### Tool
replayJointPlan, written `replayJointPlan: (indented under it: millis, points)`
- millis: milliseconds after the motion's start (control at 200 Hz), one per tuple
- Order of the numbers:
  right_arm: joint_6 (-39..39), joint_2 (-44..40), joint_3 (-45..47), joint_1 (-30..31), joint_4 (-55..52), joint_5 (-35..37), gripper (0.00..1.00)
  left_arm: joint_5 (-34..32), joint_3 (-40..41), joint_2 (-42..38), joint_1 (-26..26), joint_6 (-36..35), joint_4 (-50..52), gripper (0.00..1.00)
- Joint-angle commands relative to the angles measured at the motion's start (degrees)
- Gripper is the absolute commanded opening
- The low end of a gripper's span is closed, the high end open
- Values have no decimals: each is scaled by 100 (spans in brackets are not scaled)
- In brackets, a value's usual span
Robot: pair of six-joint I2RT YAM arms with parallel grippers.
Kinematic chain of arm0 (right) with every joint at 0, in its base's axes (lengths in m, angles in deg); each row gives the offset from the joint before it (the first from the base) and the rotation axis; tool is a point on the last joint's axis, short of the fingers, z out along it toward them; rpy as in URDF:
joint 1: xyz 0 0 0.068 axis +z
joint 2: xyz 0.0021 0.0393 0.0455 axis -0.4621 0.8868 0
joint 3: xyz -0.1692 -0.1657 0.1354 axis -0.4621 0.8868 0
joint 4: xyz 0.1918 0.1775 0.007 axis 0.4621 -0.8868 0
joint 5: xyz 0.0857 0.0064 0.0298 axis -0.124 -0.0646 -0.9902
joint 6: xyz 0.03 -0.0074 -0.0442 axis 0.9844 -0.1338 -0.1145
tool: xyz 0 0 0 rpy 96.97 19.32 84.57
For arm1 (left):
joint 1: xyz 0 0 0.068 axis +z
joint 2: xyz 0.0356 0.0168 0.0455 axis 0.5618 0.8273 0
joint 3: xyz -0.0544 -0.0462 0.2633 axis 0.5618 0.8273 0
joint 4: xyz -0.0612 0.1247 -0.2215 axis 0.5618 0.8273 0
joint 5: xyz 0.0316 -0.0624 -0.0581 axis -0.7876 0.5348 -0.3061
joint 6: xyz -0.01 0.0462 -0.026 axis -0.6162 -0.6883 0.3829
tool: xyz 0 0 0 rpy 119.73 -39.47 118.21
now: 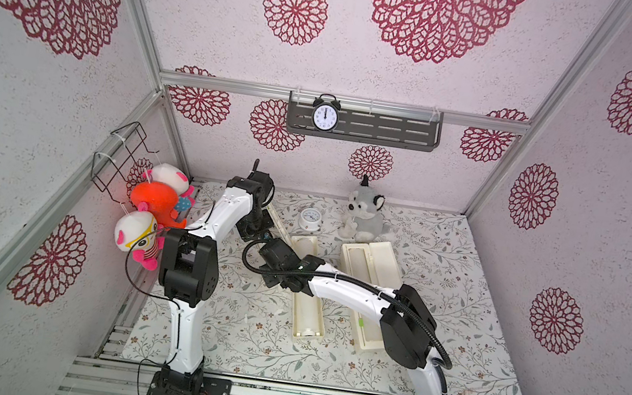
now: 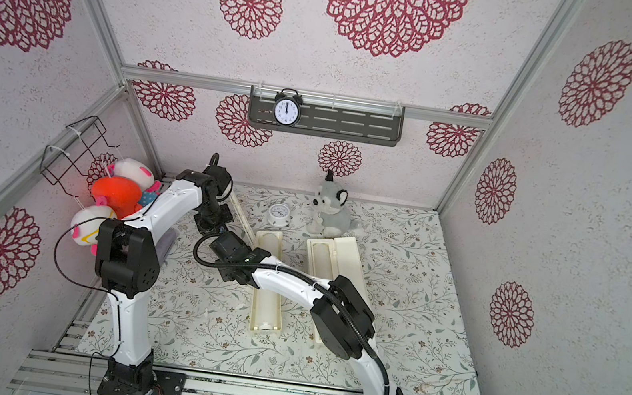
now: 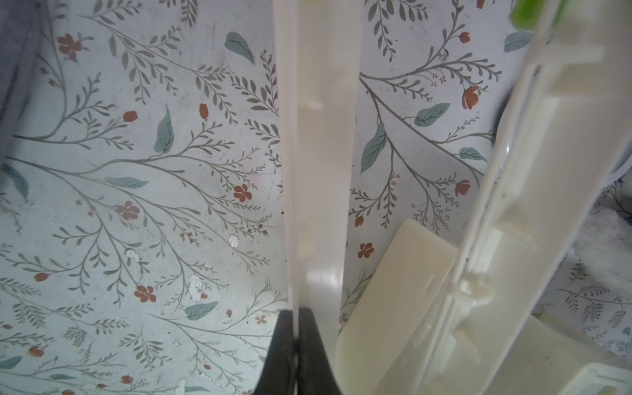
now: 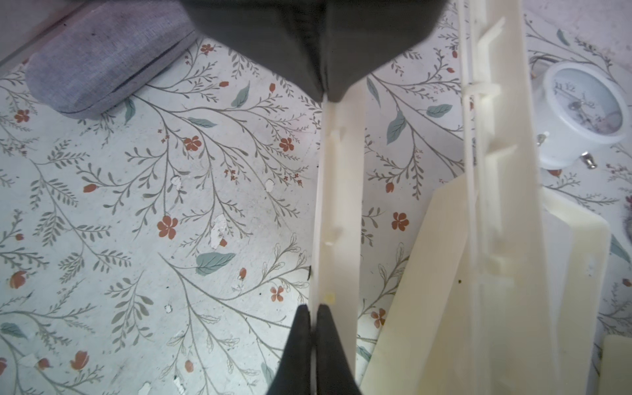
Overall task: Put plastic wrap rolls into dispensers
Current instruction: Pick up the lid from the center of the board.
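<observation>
While both arms reach over the leaf-and-flower printed table cover [image 1: 244,335], my left gripper [image 3: 295,313] and my right gripper [image 4: 314,307] pinch the same thing: the long, thin, cream-white plastic lid [image 3: 318,154] of the left dispenser [image 1: 322,321], a narrow cream-white plastic box lying open on the table. My black fingers are closed tight on the lid's edge, with only its thickness between them. The right wrist view shows the two grips facing each other along that edge, my left one at the far end of the strip.

In both top views the lid stands raised, slanting up beside the box's far end, towards my left side. In the open tray lies a slim white plastic wrap roll [image 1: 308,316], lengthwise, its round end at the near end wall.

Just beside it, parallel and apart, lies the right dispenser [image 1: 370,334], a matching cream-white box, also open, its lid flat on the table at its outer side and a small green slider [image 1: 360,322] on its near half. My right forearm crosses over both boxes; whether a roll lies in the right one I cannot tell.

Behind the boxes are a small round white table clock [image 1: 310,218] and a grey-and-white plush dog [image 1: 364,218]. A grey fabric case [image 4: 102,58] lies near the left wall. A black twin-bell alarm clock [image 1: 325,115] sits on the dark metal wall shelf [image 1: 391,129].
</observation>
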Motion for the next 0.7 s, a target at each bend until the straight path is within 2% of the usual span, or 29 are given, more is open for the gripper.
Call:
replayJointPlan:
  millis: [0,175,265,405,545,696]
  points:
    - [-23,93,-116,-26,-363,292,0,379,17,-104,63,-213,-78,21]
    - [113,22,-82,-123,-354,-126,0,632,195,-402,76,-496,-373,66]
    - [169,-62,-9,-192,-286,-439,0,825,270,-710,98,-739,-485,79]
    - [345,-254,36,-370,-155,-1151,0,1023,548,-1263,244,-843,-918,88]
    - [795,-558,299,-720,315,-2361,0,1301,945,-1813,628,-847,-1293,90]
    - [1471,-881,770,-1128,1232,-3778,0,1716,1974,-2391,1104,-575,-2171,91]
